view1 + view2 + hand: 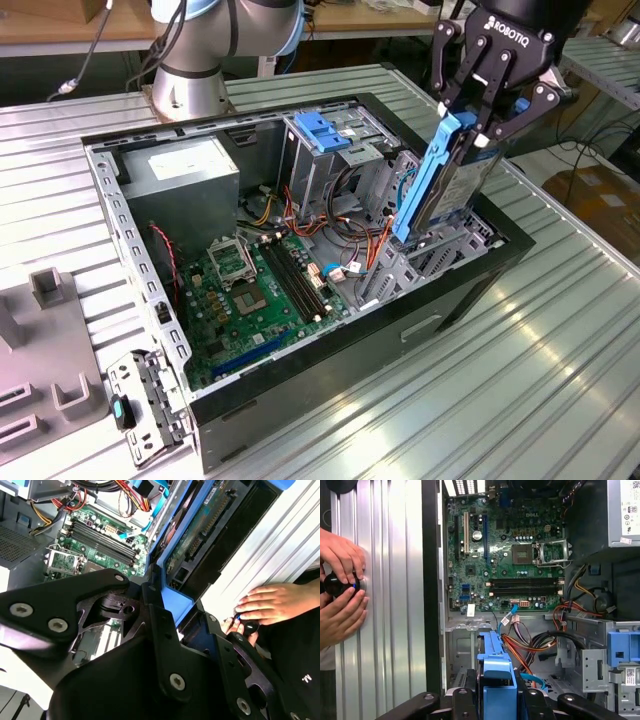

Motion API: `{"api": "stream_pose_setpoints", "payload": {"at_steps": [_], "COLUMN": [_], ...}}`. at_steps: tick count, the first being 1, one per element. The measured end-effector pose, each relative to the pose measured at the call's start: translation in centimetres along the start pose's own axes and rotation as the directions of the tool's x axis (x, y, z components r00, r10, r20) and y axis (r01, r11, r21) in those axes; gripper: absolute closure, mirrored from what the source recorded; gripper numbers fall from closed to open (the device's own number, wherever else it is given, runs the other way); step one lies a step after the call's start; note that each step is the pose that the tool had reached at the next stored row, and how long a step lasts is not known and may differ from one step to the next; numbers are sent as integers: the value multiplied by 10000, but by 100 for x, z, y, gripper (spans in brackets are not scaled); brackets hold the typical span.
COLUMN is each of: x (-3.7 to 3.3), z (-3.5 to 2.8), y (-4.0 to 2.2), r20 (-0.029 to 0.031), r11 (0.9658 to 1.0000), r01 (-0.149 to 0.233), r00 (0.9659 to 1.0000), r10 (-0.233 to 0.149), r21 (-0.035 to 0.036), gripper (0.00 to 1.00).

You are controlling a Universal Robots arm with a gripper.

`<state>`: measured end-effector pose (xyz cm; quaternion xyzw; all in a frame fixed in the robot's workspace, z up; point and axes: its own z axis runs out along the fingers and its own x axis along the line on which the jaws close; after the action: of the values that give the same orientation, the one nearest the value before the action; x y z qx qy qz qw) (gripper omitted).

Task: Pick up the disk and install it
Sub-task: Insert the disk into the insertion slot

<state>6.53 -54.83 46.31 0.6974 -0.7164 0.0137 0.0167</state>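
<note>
Open case (330,400) on ribbed table (520,380); motherboard (250,290) inside.

The blue-railed disk (440,185) stands on edge, tilted, above the open case (300,420).

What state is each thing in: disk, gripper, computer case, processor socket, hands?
computer case: lying on its side, side panel off, open.
disk: gripped, tilted on end, lower end reaching into the case, not seated.
gripper: shut on the disk's top end.
processor socket: no cooler on it.
person's hands: resting on the table around a black knob.
</note>
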Motion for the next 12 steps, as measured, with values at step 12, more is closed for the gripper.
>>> {"api": "stream_pose_setpoints", "payload": {"at_steps": [12], "x": [7], "z": [70], "y": [-7], "r20": [-1], "r11": [10000], "r01": [1], "r00": [10000], "r10": [-1], "r21": [0], "gripper": [63]}}
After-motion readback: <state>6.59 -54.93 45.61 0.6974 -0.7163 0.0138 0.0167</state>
